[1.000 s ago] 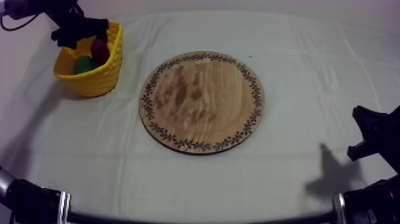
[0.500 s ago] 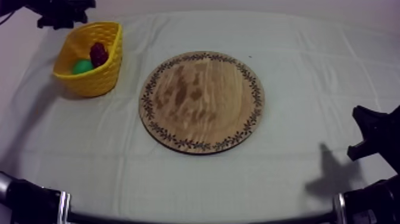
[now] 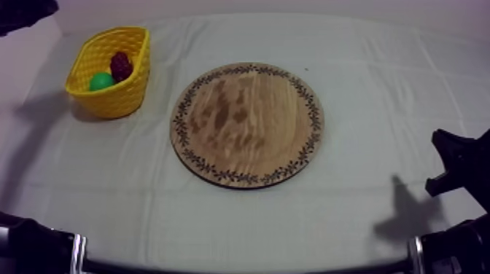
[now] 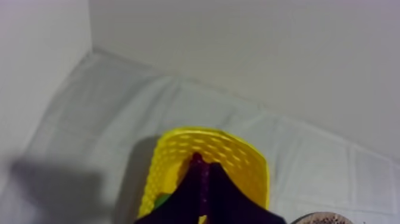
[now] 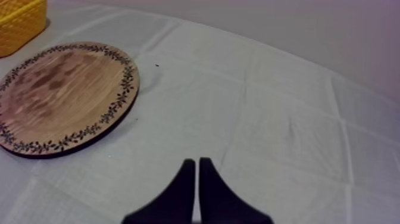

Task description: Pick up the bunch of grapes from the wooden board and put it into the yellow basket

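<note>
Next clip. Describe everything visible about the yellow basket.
The yellow basket is bright and plastic-looking, with a woven lattice wall and an open rim. It stands on the cloth at the table's far left, apart from the wooden board. Inside lie the dark bunch of grapes and a green fruit.

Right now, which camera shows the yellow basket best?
The top view: the whole yellow basket, nothing in front. Left wrist view has it partly behind the left end effector; right wrist view catches one corner.

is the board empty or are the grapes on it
Empty: the wooden board shows only bare wood. The bunch of grapes lies in the yellow basket, beside a green fruit.
</note>
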Motion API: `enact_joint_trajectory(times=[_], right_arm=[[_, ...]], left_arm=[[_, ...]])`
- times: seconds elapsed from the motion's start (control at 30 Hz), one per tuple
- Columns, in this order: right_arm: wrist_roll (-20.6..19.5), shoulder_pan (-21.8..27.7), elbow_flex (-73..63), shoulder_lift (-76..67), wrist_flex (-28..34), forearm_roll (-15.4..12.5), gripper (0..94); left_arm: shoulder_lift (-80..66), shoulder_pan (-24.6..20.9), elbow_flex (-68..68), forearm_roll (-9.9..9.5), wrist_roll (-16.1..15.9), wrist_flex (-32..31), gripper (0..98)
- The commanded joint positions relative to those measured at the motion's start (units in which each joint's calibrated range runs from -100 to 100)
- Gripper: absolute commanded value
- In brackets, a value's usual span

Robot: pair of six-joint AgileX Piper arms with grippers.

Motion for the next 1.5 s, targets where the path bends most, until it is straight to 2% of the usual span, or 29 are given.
enact_joint_trajectory(times=[0.0,0.23,0.4,0.8,0.93,1.2,1.47], right_arm=[[0.1,0.0,0.0,0.0,0.0,0.0,0.4],[0.1,0.0,0.0,0.0,0.0,0.0,0.4],[0.0,0.0,0.0,0.0,0.0,0.0,0.4],[0.0,0.0,0.0,0.0,0.0,0.0,0.4],[0.0,0.0,0.0,0.0,0.0,0.0,0.4],[0.1,0.0,0.0,0.0,0.0,0.0,0.4],[0.1,0.0,0.0,0.0,0.0,0.0,0.4]], left_arm=[[-12.5,-0.9,8.0,0.22,-1.3,-1.4,2.9],[-36.0,-2.3,31.0,0.50,-4.5,-5.5,1.3],[-50.1,-2.3,44.9,0.30,-5.4,-6.2,0.5],[-68.2,-0.7,62.1,-0.87,-5.9,-6.3,0.0],[-71.2,-0.8,64.3,0.18,-7.3,-5.5,0.0],[-76.8,-1.4,65.8,4.00,-10.8,-4.2,0.0],[-78.7,-2.9,66.2,5.62,-11.6,-3.6,0.0]])
